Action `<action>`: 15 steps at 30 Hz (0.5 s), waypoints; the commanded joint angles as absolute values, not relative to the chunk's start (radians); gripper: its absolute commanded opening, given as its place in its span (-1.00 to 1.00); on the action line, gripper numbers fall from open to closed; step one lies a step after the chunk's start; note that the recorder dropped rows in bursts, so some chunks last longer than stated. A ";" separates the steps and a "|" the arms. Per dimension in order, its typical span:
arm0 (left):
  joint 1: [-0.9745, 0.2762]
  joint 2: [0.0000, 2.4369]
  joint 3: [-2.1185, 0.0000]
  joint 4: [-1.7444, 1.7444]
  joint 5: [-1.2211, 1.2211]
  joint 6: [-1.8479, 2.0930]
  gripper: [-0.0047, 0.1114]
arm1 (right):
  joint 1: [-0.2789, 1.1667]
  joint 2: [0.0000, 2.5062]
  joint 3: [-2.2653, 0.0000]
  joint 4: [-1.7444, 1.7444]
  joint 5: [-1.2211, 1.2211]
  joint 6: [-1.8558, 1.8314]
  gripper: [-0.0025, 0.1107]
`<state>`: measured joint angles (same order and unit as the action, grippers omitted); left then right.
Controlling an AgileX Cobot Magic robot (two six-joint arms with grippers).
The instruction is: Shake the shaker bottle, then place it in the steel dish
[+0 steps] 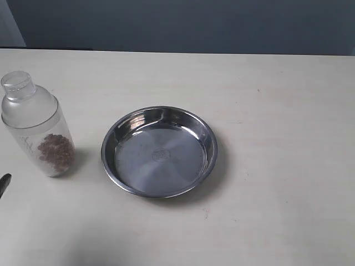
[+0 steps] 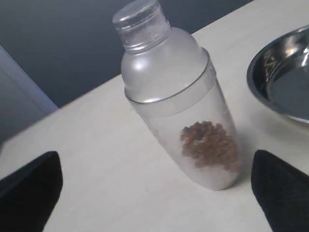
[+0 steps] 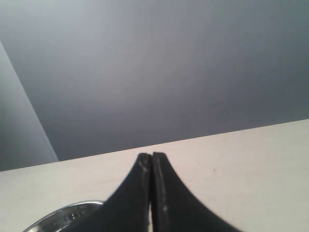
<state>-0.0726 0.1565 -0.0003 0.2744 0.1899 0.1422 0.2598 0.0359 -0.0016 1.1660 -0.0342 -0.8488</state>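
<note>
The shaker bottle (image 1: 36, 124) stands upright on the table at the far left, frosted, with brown granules at its bottom. To its right lies the steel dish (image 1: 208, 133), with nothing in it. In the left wrist view the bottle (image 2: 178, 96) rises just ahead of my left gripper (image 2: 157, 186), which is open wide; its dark fingers (image 2: 29, 193) flank the bottle's base without touching it. One fingertip (image 1: 4, 184) shows at the exterior view's left edge. My right gripper (image 3: 152, 159) is shut on nothing, above the table beside the dish rim (image 3: 63, 212).
The pale tabletop (image 1: 277, 100) runs back to a dark grey wall (image 1: 194, 25). The dish rim (image 2: 270, 96) lies close beside the bottle in the left wrist view. The right arm does not show in the exterior view.
</note>
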 commanded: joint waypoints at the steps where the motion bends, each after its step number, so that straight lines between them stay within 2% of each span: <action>1: -0.070 0.151 0.000 0.489 0.156 0.165 0.89 | 0.259 0.032 0.000 1.165 -0.034 -0.852 -0.97; 4: -0.070 0.151 0.000 0.616 0.112 0.169 0.89 | 0.259 0.032 0.000 1.165 -0.038 -0.852 -0.97; 7: -0.072 0.151 0.000 0.609 -0.081 0.141 0.89 | 0.259 0.032 0.000 1.165 -0.035 -0.852 -0.97; 11: -0.072 0.151 0.000 0.520 -0.444 -0.200 0.89 | 0.259 0.032 0.000 1.165 -0.035 -0.852 -0.97; 15: -0.072 0.151 0.000 0.455 -0.661 -0.473 0.89 | 0.259 0.032 0.000 1.165 -0.035 -0.852 -0.97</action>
